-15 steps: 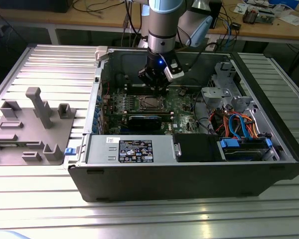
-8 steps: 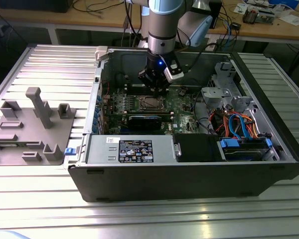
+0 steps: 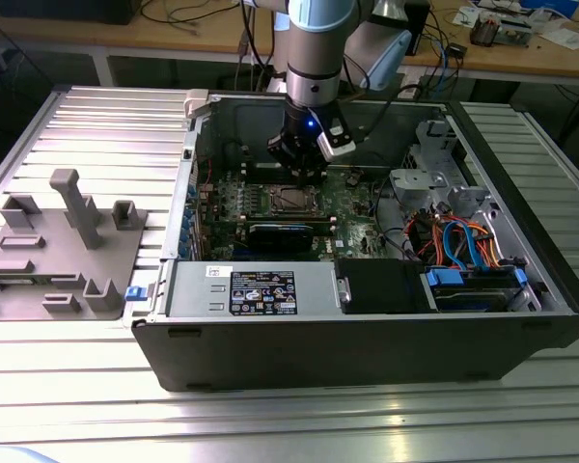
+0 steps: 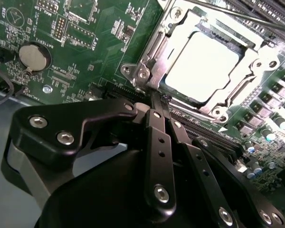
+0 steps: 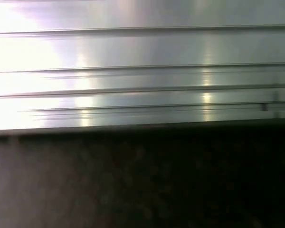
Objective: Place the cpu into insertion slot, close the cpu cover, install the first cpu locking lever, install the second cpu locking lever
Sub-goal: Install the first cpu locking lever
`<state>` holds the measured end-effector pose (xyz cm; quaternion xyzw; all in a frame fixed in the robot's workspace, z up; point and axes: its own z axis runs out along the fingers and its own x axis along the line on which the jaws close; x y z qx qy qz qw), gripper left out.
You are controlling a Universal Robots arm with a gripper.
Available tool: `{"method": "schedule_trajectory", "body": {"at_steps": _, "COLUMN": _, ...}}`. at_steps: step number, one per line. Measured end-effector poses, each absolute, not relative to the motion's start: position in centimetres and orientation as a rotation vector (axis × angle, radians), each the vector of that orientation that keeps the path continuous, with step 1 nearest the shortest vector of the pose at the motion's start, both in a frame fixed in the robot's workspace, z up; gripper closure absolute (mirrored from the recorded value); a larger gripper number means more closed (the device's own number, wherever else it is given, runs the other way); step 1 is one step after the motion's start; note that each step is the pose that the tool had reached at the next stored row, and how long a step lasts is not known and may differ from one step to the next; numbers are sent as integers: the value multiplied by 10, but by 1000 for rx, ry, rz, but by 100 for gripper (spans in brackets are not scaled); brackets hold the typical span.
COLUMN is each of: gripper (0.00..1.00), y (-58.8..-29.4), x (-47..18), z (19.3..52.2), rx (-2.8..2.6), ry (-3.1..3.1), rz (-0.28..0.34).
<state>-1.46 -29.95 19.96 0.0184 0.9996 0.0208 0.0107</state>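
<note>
The big open computer case [image 3: 367, 328] sits in the middle of the exterior view, on a ribbed metal table [image 3: 96, 125]. Inside the case lies the green motherboard [image 3: 352, 183]. Low in the case there is a grey box with a sticker [image 3: 256, 289], and at the lower right a bunch of orange and blue wires [image 3: 458, 241]. Left of the case, on the table, stands a grey plastic holder [image 3: 63, 246] with small posts and pockets.

The robot arm [image 3: 314, 58] comes down from the top middle of the exterior view into the case. Its gripper [image 3: 299, 174] hangs right over the insertion slot [image 3: 291, 200].

In the second wrist view, the cpu [image 4: 202, 66] lies flat inside the insertion slot [image 4: 156, 42], in the upper right of the frame. Its pale silver top looks bright. The cpu cover [image 4: 249, 71] lies down flat around the cpu, so the chip shows through the square window. A thin locking lever [image 4: 237, 16] runs across the top right corner.

The black gripper [image 4: 156, 97] fills the bottom of that frame. Its fingers [image 4: 157, 123] are pressed close together with almost no gap, and the tips touch the metal frame at the slot's near corner. A round coin battery [image 4: 33, 55] sits on the board in the upper left.

The first wrist view shows shiny metal strips [image 5: 142, 71] above a dark area.
</note>
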Motion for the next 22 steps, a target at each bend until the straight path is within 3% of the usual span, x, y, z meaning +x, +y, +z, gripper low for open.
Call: {"method": "schedule_trajectory", "body": {"at_steps": 22, "gripper": 89, "y": -303, "x": -15, "z": 214, "rx": 57, "ry": 3119, "rz": 50}}
